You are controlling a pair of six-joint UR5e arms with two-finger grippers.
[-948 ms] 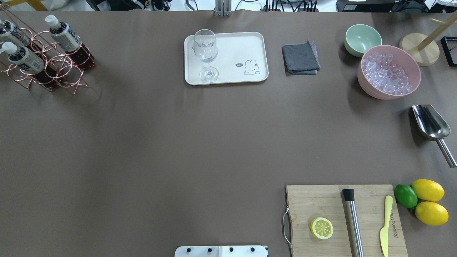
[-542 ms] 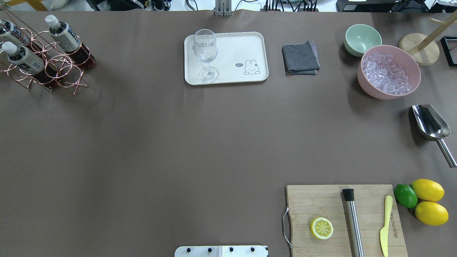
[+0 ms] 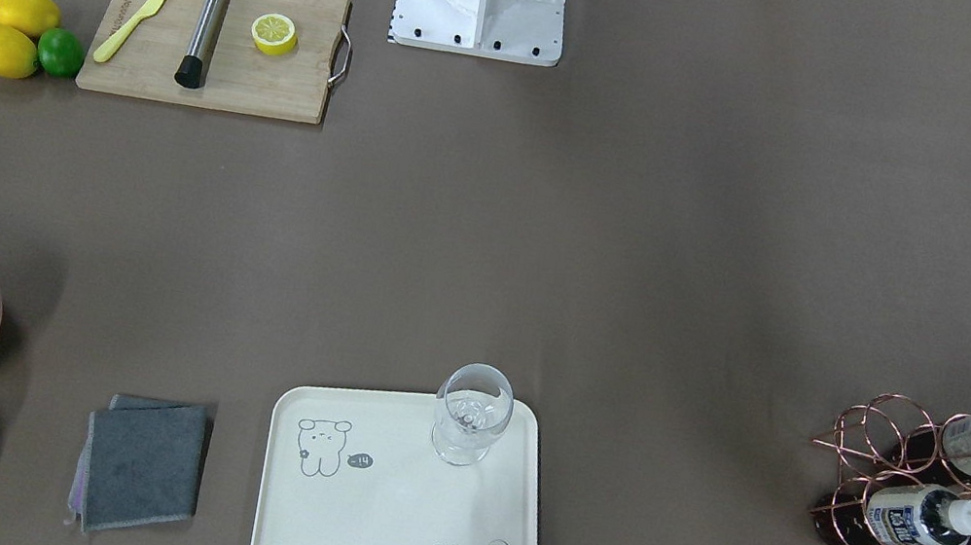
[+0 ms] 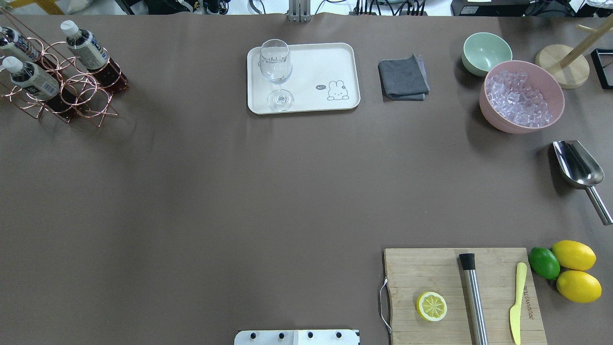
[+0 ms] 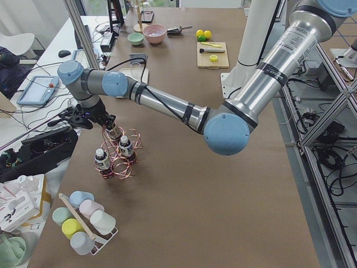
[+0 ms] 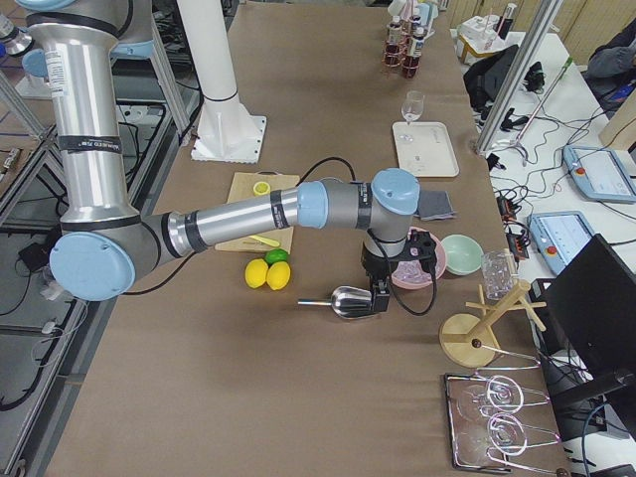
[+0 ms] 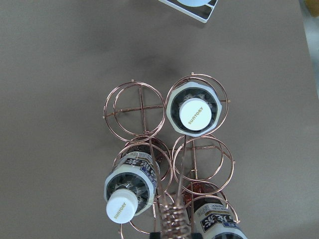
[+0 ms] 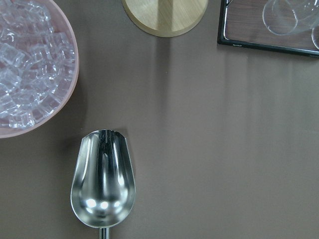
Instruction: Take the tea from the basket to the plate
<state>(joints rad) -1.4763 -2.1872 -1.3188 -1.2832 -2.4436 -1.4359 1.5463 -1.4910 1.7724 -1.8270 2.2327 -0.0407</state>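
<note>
Three tea bottles [image 4: 88,50] [image 3: 918,518] [image 7: 195,112] with white caps stand in the copper wire basket [image 4: 81,91] [image 3: 874,426] [image 7: 134,107] at the table's far left corner. The left wrist view looks straight down on the basket's coil-wrapped handle [image 7: 172,219]; my fingertips show at the bottom edge of the view. In the exterior left view my left gripper [image 5: 103,120] hangs just over the basket [image 5: 120,162]; it is closed on the handle. The cream plate [image 4: 325,62] [image 3: 373,530] carries a wine glass [image 4: 276,72]. My right gripper [image 6: 380,298] hovers over a steel scoop [image 6: 348,300] [image 8: 103,179]; it is wide open.
A grey cloth [image 4: 403,77], a pale green bowl [image 4: 486,52] and a pink bowl of ice [image 4: 522,96] lie right of the plate. A cutting board [image 4: 431,273] with a lemon half, muddler and knife is at the front right, beside a lime and lemons [image 4: 572,270].
</note>
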